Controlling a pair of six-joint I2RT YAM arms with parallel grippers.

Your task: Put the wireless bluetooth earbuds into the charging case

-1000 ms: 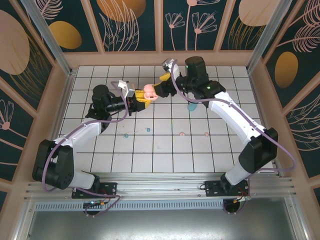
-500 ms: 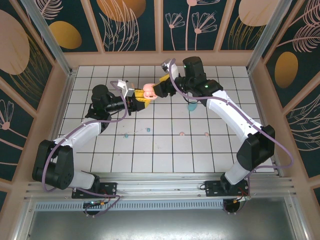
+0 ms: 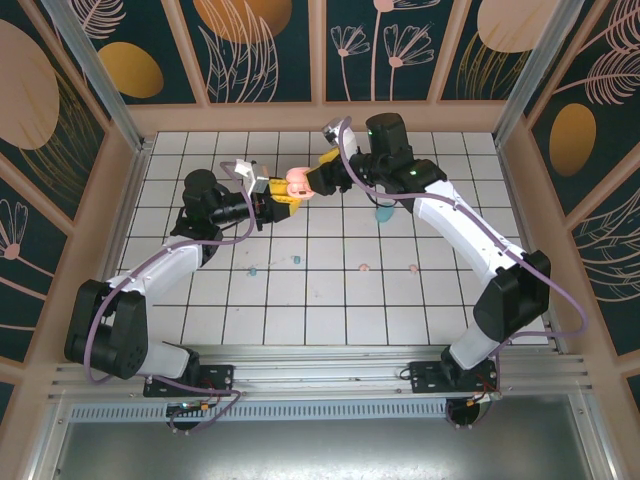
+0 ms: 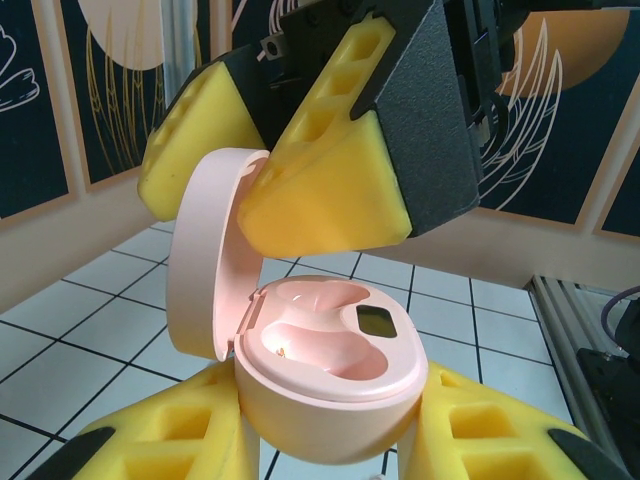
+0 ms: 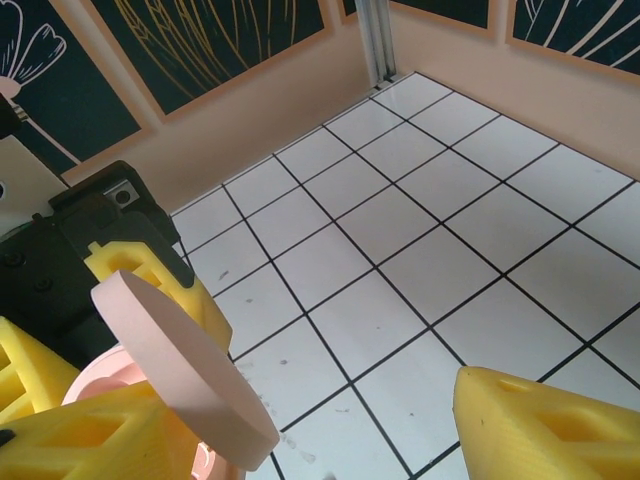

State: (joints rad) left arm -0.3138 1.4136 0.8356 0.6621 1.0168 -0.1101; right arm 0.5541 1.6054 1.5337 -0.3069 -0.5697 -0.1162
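- Left claw (image 3: 272, 197) clamped the pink case (image 4: 330, 375) by its base.
- Right claw (image 3: 316, 180) stood wide, one finger against the case's raised lid (image 5: 185, 370).
- Earbuds (image 3: 296, 260) lay on tiles (image 3: 330, 320), well apart from the case, on its near side.

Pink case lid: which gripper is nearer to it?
Right. The right gripper is open around the lid, one pad against its inner side; the left gripper clamps the case base below it.

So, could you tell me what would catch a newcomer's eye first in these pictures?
The open pink charging case, held above the tiles at mid-table: the left gripper is clamped on its base while the right gripper, open, straddles the raised lid. After that, the tiny earbuds lying loose on the tiles, further toward the near edge.
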